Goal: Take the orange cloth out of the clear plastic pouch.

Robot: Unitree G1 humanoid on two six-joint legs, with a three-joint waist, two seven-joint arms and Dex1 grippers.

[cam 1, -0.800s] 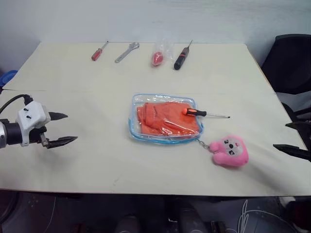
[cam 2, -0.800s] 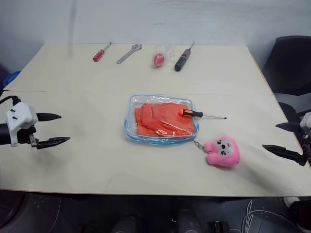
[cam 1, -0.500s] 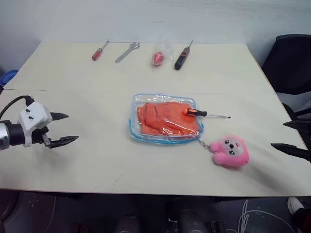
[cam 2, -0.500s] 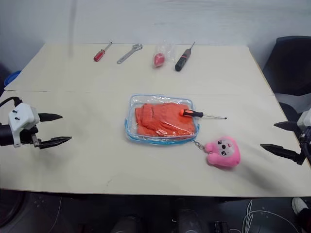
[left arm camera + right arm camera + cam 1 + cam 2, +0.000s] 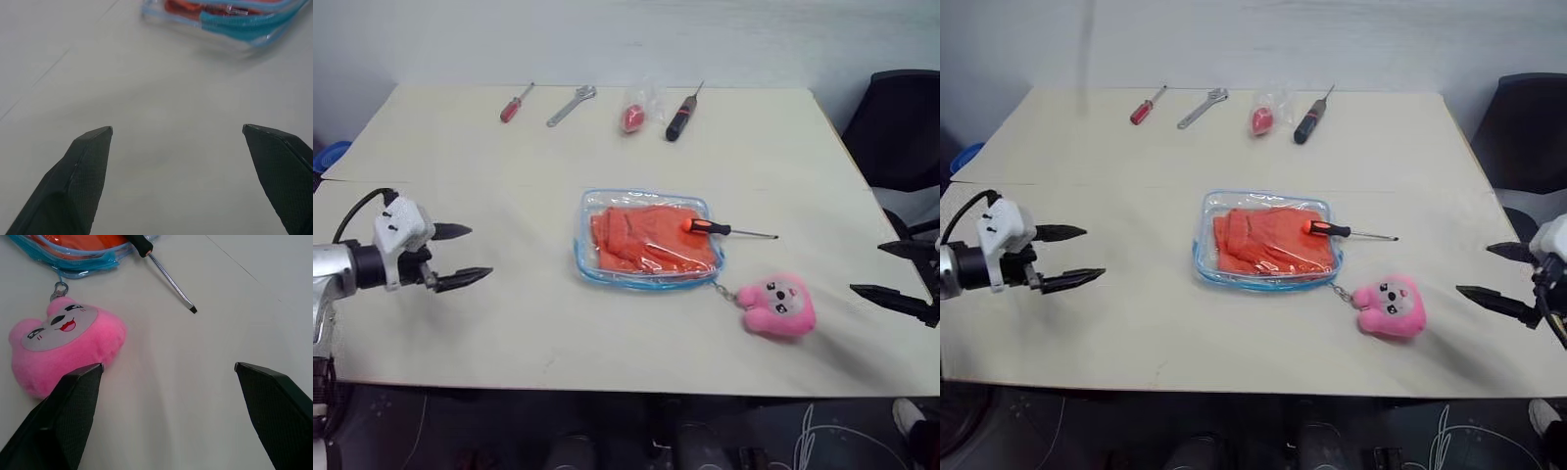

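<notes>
Spanning most of the head view, a pale cream table (image 5: 460,157) carried everything. At the frame's centre lay the flat clear plastic pouch with light blue trim (image 5: 646,240), and the folded bright orange cloth (image 5: 641,240) sat inside it. A pink plush charm (image 5: 777,305) rested on the table toward the lower right of the pouch, joined to the pouch's corner by a short chain. An orange-handled screwdriver (image 5: 724,230) lay across the pouch's right edge, its shaft pointing right onto the table.

At the left edge, the left gripper (image 5: 470,255) hovered well apart from the pouch, jaws spread wide and holding nothing. At the right edge, the right gripper (image 5: 1498,274) stood beside the charm without touching it, its jaws also spread wide and empty.

Along the top of the frame lay a red-handled screwdriver (image 5: 515,104), a metal wrench (image 5: 571,104), a small clear bag with a red object (image 5: 634,113), and a black-handled tool (image 5: 679,117).
</notes>
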